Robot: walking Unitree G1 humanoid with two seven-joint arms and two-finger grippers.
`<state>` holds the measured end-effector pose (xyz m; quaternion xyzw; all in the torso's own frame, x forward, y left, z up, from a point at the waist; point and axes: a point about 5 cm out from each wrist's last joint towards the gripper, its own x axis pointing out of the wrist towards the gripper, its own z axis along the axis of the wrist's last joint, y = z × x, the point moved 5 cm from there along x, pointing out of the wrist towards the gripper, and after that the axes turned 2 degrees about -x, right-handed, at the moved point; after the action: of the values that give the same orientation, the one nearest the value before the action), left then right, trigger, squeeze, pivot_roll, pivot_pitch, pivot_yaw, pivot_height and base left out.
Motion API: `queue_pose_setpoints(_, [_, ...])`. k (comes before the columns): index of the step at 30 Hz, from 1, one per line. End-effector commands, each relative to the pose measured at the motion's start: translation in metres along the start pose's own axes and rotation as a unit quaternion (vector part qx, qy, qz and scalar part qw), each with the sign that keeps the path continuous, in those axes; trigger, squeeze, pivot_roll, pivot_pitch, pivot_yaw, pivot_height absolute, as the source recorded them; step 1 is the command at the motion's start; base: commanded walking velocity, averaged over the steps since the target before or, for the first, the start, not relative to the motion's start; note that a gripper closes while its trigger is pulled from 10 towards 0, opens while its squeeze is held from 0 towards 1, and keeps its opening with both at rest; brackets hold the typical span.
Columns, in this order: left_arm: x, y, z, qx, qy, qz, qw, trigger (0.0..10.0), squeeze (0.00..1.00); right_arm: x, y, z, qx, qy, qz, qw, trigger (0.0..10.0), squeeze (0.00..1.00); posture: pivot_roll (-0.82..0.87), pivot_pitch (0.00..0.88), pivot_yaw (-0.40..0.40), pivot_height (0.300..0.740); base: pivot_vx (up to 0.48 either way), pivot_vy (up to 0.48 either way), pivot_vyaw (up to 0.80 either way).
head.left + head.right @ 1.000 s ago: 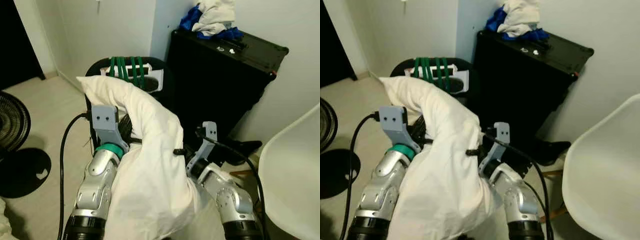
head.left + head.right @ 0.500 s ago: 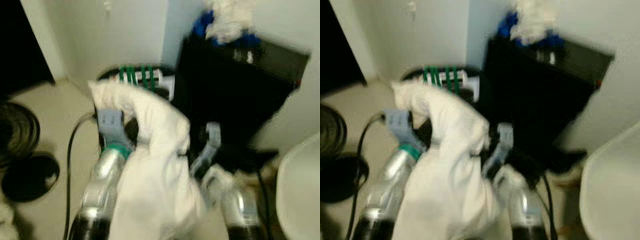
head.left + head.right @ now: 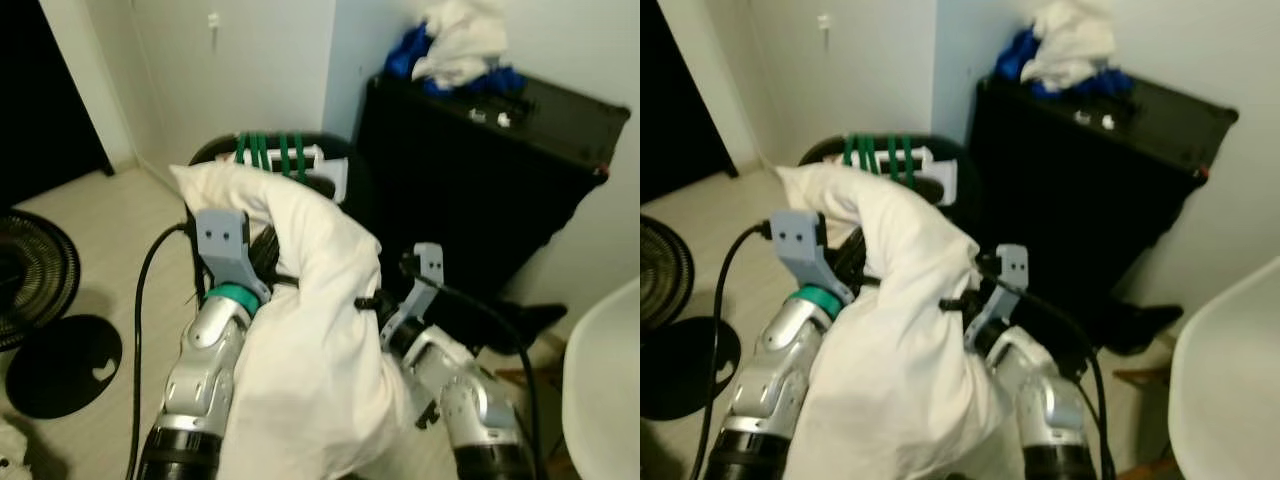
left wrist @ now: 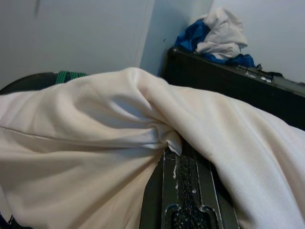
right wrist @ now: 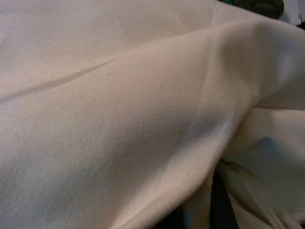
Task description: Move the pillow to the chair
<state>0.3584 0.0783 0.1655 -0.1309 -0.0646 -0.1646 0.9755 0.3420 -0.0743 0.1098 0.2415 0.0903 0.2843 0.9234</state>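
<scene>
A black fan stands on the floor at my far left. My left claw and right claw press the white pillow between my arms; whether their fingers are apart, I cannot tell. The white chair sits at my right.

No text, label, brand, number or sign could be read anywhere, not on the black case nor on the clothes heaped on top of it.
</scene>
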Motion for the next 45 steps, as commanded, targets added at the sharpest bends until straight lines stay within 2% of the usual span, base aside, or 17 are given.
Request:
queue_pose_setpoints(1, [0.0037, -0.0128, 0.0021, -0.003, -0.006, -0.022, 1.0, 10.0, 0.0, 0.0132, 0.028, 0.0088, -0.005, -0.014, 0.055, 0.998, 10.0, 0.0, 0.02, 0.0, -0.006, 0.74, 0.0, 0.0, 0.0])
queue_pose_setpoints(15, [0.0069, -0.0132, 0.0017, 0.004, -0.002, -0.024, 1.0, 10.0, 0.0, 0.0136, 0.0275, 0.0108, -0.002, -0.021, 0.052, 0.998, 10.0, 0.0, 0.02, 0.0, 0.014, 0.74, 0.0, 0.0, 0.0])
queue_pose_setpoints(34, [0.0026, -0.0101, -0.0034, 0.0, 0.007, -0.012, 1.0, 10.0, 0.0, 0.0114, 0.0305, 0.006, 0.001, -0.015, 0.056, 0.998, 10.0, 0.0, 0.02, 0.008, 0.013, 0.74, 0.0, 0.0, 0.0])
queue_pose_setpoints(45, [0.0051, -0.0041, -0.002, -0.003, 0.006, -0.002, 1.0, 10.0, 0.0, 0.0153, 0.0289, 0.007, -0.01, -0.012, 0.052, 0.999, 10.0, 0.0, 0.01, 0.005, 0.016, 0.74, 0.0, 0.0, 0.0])
